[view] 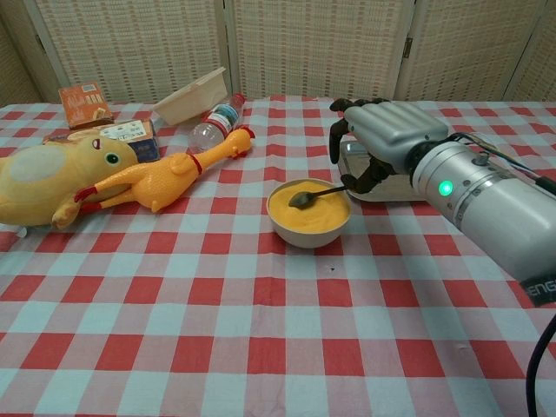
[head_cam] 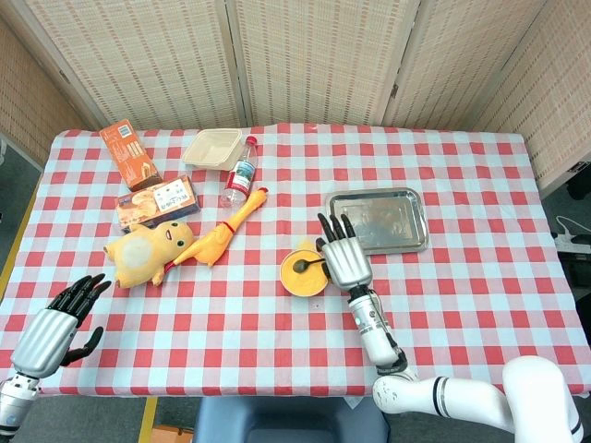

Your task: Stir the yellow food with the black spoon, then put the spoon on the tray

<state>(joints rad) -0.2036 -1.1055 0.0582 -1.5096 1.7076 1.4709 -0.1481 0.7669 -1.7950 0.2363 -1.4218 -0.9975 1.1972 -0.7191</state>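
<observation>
A white bowl (view: 308,228) of yellow food (view: 306,208) stands mid-table; the head view shows the same bowl (head_cam: 302,274). The black spoon (view: 318,195) lies low across the food, its bowl end in the yellow surface. My right hand (view: 380,143) has let go of the spoon's handle just right of the bowl, also seen as the right hand (head_cam: 344,256) in the head view. The silver tray (head_cam: 379,220) sits right behind that hand. My left hand (head_cam: 57,326) hovers open at the table's near-left edge, holding nothing.
A yellow plush duck (head_cam: 146,247) and rubber chicken (head_cam: 224,233) lie left of the bowl. Behind them are a plastic bottle (head_cam: 240,173), a beige container (head_cam: 211,148) and two orange boxes (head_cam: 157,199).
</observation>
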